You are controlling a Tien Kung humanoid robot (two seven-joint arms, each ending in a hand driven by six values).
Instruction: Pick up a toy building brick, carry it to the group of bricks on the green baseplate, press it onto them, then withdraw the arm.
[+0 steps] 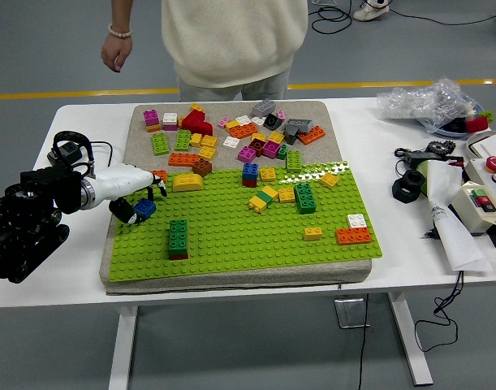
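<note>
My left hand (pixel 139 201), white with dark fingertips, reaches in from the left over the left edge of the green baseplate (pixel 239 236). Its fingers are curled around a small blue brick (pixel 145 208), held just above the plate's studs. A dark green brick stack (pixel 178 238) stands on the plate in front of the hand. Further right on the plate sit a blue-and-red stack (pixel 250 173), a yellow-and-green pair (pixel 264 198) and a green brick (pixel 304 197). My right arm does not show.
Several loose bricks (pixel 231 134) lie on the grey mat behind the plate. An orange brick (pixel 354 236) and a white one (pixel 357 219) sit at the plate's right. A person (pixel 231 41) stands at the far side, one hand (pixel 116 53) hanging. A control box (pixel 483 199), cables and a plastic bag (pixel 426 101) crowd the right.
</note>
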